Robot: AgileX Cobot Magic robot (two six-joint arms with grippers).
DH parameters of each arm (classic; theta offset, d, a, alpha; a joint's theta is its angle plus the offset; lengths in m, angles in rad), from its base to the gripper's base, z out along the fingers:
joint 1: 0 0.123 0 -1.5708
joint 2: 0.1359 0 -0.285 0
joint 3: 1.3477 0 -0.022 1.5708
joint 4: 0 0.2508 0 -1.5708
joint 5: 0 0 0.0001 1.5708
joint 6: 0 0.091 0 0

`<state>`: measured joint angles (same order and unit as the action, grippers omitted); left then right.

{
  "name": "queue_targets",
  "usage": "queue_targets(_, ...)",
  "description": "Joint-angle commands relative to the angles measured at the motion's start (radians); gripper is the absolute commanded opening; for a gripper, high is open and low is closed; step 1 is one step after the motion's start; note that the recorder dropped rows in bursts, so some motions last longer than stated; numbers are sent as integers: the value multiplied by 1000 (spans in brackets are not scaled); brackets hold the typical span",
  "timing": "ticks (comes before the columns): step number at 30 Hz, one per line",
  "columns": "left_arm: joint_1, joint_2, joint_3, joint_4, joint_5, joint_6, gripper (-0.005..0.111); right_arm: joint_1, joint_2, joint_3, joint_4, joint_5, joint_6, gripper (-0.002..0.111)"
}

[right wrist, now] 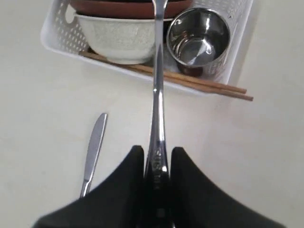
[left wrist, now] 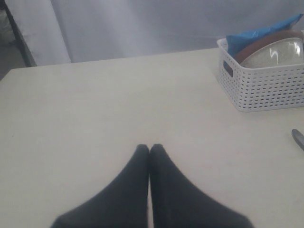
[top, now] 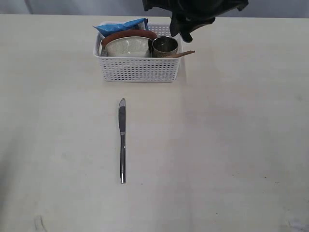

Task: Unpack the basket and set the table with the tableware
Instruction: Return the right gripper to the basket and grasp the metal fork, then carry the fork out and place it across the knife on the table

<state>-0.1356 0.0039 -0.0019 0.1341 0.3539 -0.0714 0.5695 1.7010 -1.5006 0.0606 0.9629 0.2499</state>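
The white basket (top: 140, 70) (right wrist: 52, 33) stands at the far middle of the table (top: 231, 145). In it are a pale bowl (top: 128, 47) (right wrist: 118, 40), a brown-red plate (top: 128, 35) (right wrist: 123, 7), a steel cup (top: 164, 46) (right wrist: 197, 38) and wooden chopsticks (top: 186, 53) (right wrist: 209, 85). My right gripper (top: 186, 34) (right wrist: 156, 152) hangs over the basket's right end, shut on the handle of a steel fork (right wrist: 156, 95); its head runs out of frame. A steel knife (top: 122, 140) (right wrist: 93, 152) lies on the table in front of the basket. My left gripper (left wrist: 149, 147) is shut and empty over bare table, away from the basket (left wrist: 261, 90).
A blue snack packet (top: 120, 26) (left wrist: 256, 35) leans in the back of the basket. The table's far edge meets a grey backdrop just behind the basket. The left arm does not show in the exterior view.
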Motion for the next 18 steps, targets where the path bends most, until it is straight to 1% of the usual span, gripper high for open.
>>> queue_targets(1, -3, -4, 2, 0, -11, 3, 0, -6, -110, 135, 111, -38, -70, 0)
queue_targets(5, -3, -4, 2, 0, -11, 3, 0, -6, -180, 266, 219, -59, -144, 0)
queue_targets(9, -3, -4, 2, 0, -11, 3, 0, 3, -246, 412, 342, -129, -216, 0)
queue_targets(13, -3, -4, 2, 0, -11, 3, 0, 72, -300, 544, 389, -231, -221, 0)
queue_targets(15, -3, -4, 2, 0, -11, 3, 0, 116, -300, 601, 396, -278, -209, 0)
queue_targets(18, -3, -4, 2, 0, -11, 3, 0, 152, -275, 668, 416, -348, -209, 0)
